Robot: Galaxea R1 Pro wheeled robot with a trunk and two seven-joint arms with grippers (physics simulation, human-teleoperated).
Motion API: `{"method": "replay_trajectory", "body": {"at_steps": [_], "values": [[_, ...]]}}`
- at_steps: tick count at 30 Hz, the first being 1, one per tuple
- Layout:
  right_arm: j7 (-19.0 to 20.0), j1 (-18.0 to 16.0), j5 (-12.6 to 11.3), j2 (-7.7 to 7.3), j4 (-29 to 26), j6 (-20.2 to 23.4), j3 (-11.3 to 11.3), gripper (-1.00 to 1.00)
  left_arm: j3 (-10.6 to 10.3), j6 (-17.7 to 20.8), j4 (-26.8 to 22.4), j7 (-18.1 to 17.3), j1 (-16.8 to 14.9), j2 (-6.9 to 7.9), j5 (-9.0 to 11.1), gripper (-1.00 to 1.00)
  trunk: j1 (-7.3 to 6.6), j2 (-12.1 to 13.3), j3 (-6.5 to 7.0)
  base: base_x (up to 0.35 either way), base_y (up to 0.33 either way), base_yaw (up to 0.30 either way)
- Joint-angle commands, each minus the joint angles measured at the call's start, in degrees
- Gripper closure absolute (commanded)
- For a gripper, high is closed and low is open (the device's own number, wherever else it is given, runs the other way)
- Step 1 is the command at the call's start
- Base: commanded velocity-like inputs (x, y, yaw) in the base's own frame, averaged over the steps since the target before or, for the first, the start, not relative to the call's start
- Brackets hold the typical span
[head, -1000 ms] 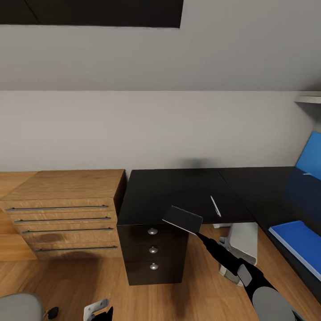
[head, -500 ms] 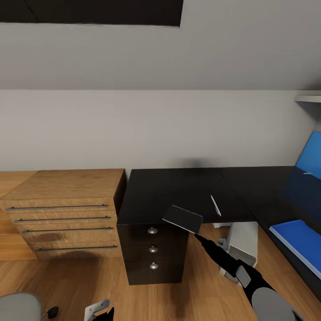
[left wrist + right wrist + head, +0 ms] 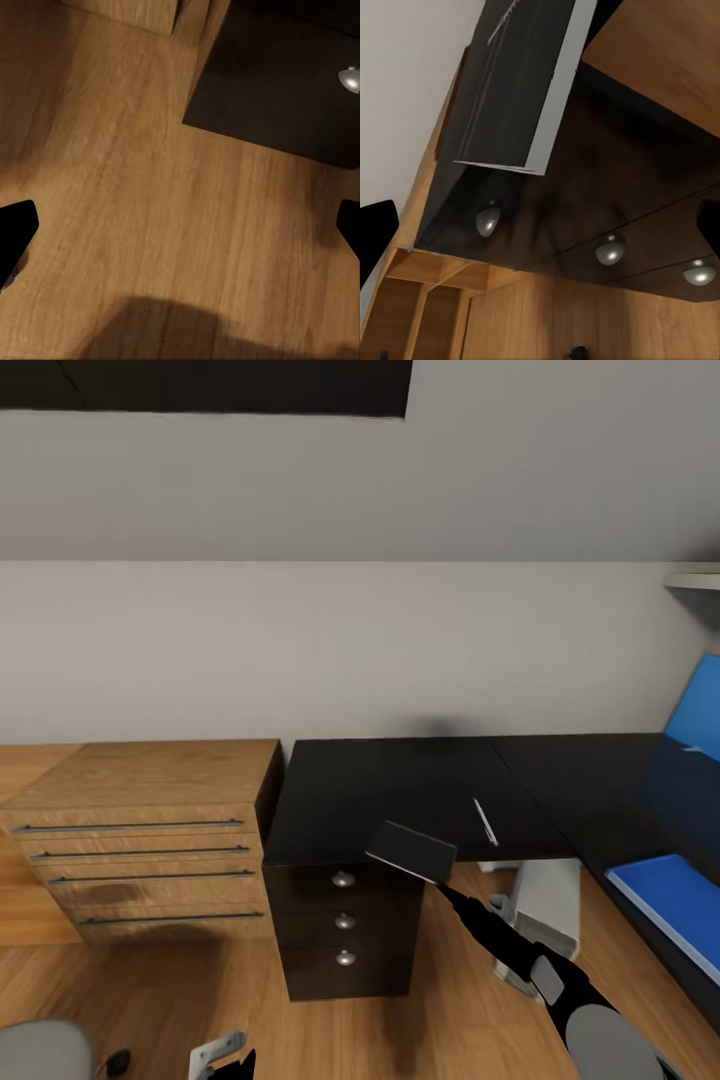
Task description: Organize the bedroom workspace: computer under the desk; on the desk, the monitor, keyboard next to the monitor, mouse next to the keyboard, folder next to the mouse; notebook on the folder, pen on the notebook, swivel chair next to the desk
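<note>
Counter is black and L-shaped, with a three-knob drawer unit under its left end, beside a wooden dresser. Notebook, dark, tilted, lies just beyond open right pincer, jutting over the counter's front edge. Pen lies on the counter just behind. Left pincer is spread over the floor.
</note>
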Motion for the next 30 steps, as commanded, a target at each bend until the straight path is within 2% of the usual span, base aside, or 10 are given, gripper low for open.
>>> {"method": "replay_trajectory", "body": {"at_steps": [1, 30], "values": [[0.34, -0.06, 0.53, 0.04, -0.07, 0.41, -0.49, -1.0, 0.49, -0.17, -0.01, -0.31, -0.05, -0.05, -0.57, -1.0, 0.01, -0.03, -0.06, 0.187, 0.116, 0.0], [0.29, -0.06, 0.52, 0.03, -0.02, 0.47, -0.49, -1.0, 0.58, -0.17, 0.34, -0.14, -0.05, 0.05, -0.48, -1.0, 0.01, -0.03, -0.06, 0.067, 0.031, 0.0]]}}
